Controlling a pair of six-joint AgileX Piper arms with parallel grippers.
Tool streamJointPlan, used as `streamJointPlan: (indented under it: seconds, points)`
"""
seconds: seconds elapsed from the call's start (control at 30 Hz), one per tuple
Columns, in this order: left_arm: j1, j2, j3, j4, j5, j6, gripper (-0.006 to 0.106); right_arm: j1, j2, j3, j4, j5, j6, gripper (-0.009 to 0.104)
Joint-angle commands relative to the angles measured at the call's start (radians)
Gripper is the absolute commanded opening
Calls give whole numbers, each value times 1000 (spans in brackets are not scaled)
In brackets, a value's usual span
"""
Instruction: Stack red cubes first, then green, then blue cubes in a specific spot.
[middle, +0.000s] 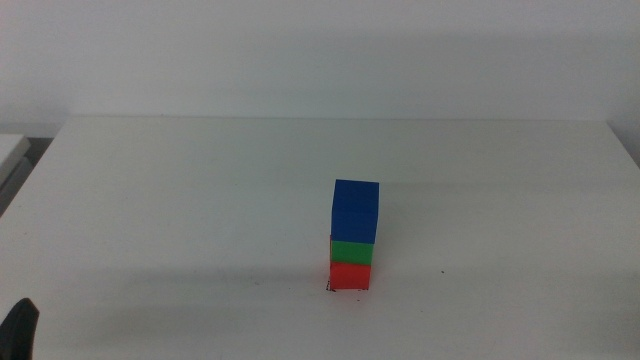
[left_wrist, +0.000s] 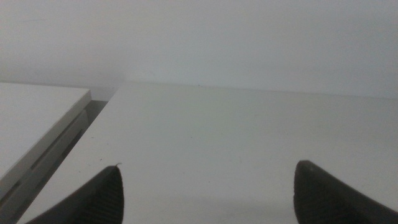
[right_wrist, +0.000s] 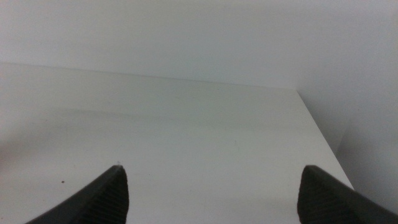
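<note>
Apparently the stack is complete: red cube (middle: 350, 276) at the base, green cube (middle: 353, 251) on it, blue cube (middle: 356, 211) on top, standing lower centre of the middle view on the white surface (middle: 180, 200). A tiny black corner mark (middle: 330, 288) shows at the red cube's lower left edge; its partner is hidden, so I judge the tower sits on the spot but cannot confirm alignment. The blue cube looks set slightly to the right of the two below.

Step in hand, as judged: retreat and hold clear. Doing it well means keeping both arms low and wide of the tower, with no sweep across centre frame.

Left end effector (left_wrist: 208, 193): jaws spread wide, nothing between them; a dark tip of it (middle: 20, 330) shows at the bottom left corner of the middle view. Right end effector (right_wrist: 214, 193): likewise wide and empty, absent from the middle view.

Only the middle view shows the cubes; both wrist views show bare surface. The left wrist view adds a neighbouring white ledge (left_wrist: 37, 118) at its left.
</note>
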Motion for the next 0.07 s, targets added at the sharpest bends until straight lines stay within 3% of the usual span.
streamJointPlan:
  seconds: [0.0,0.03]
  points:
    - [3,-3,0,3,-14,0,94,-5,-5,4,-12,-15,-6,93]
    - [3,-3,0,3,-14,0,94,-5,-5,4,-12,-15,-6,93]
